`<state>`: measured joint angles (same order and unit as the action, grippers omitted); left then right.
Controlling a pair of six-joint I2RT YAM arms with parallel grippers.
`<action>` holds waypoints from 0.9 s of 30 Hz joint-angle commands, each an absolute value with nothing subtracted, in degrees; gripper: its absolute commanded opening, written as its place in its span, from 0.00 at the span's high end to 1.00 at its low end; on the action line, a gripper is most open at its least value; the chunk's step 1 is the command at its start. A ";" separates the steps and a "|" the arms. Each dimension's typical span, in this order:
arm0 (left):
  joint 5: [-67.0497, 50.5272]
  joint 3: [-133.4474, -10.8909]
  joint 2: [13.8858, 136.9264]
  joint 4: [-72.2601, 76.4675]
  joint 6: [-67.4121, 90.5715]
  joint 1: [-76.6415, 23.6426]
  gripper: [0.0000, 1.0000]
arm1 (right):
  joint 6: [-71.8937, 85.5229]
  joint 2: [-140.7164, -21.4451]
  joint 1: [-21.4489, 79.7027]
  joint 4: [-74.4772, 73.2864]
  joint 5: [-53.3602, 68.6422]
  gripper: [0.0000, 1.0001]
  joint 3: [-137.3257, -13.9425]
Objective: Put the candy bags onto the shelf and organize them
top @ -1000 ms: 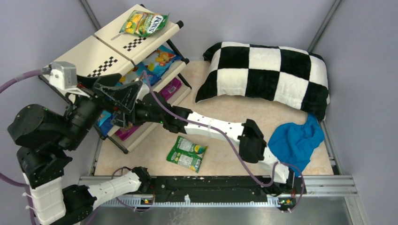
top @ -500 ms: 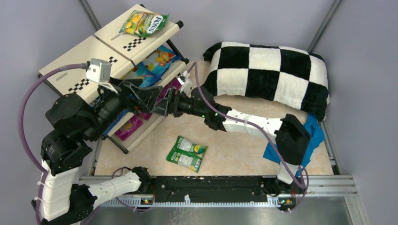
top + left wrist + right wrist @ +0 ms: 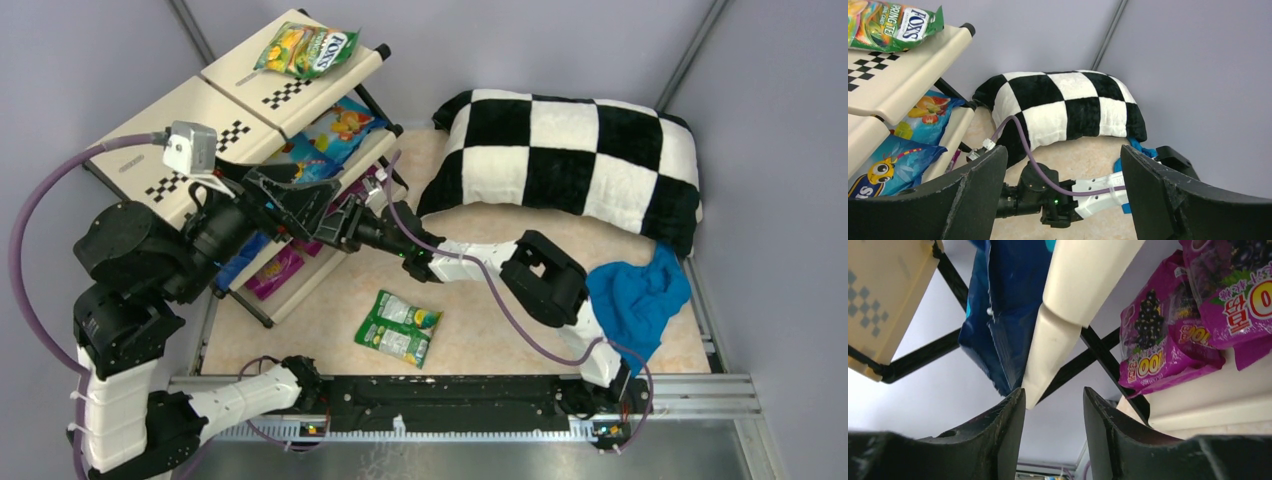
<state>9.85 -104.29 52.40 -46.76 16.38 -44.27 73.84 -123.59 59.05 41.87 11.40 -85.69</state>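
The cream shelf [image 3: 215,110] stands at the back left. A green-yellow FOX'S bag [image 3: 306,50] lies on its top tier, blue bags [image 3: 335,125] on the middle tier, and magenta grape bags [image 3: 275,270] on the bottom tier. A green-white bag [image 3: 398,328] lies on the table in front. My left gripper [image 3: 305,205] is open and empty in front of the shelf, just above my right wrist. My right gripper [image 3: 345,222] is open and empty, pointing at the bottom tier. The right wrist view shows magenta bags [image 3: 1168,340], a blue bag [image 3: 1008,300] and a tier edge [image 3: 1068,315] just beyond my right gripper [image 3: 1054,392].
A black-and-white checkered pillow [image 3: 570,160] lies at the back right. A plain blue cloth [image 3: 630,300] is bunched at the right edge beside my right arm's elbow. In the left wrist view my left gripper [image 3: 1063,160] frames the right arm, with the pillow [image 3: 1068,107] behind.
My left arm has moved right and down a little, then drawn back a little to the left. My right arm has folded its elbow in, with the gripper still at the bottom tier.
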 commanded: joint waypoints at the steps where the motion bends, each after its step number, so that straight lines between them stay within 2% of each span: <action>1: 9.47 -106.52 52.75 -46.76 15.76 -44.03 0.10 | 76.48 -125.57 59.48 47.28 8.67 0.54 -92.20; 17: 10.70 -107.58 52.84 -48.37 13.73 -44.03 0.08 | 77.11 -135.05 59.37 44.74 7.37 0.56 -105.60; 23: 10.82 -107.53 52.57 -48.73 14.06 -44.03 0.08 | 76.97 -133.25 58.46 46.07 6.19 0.82 -105.15; 27: 10.58 -107.47 52.86 -48.54 14.15 -44.03 0.08 | 76.72 -127.91 56.68 47.91 4.21 1.00 -98.74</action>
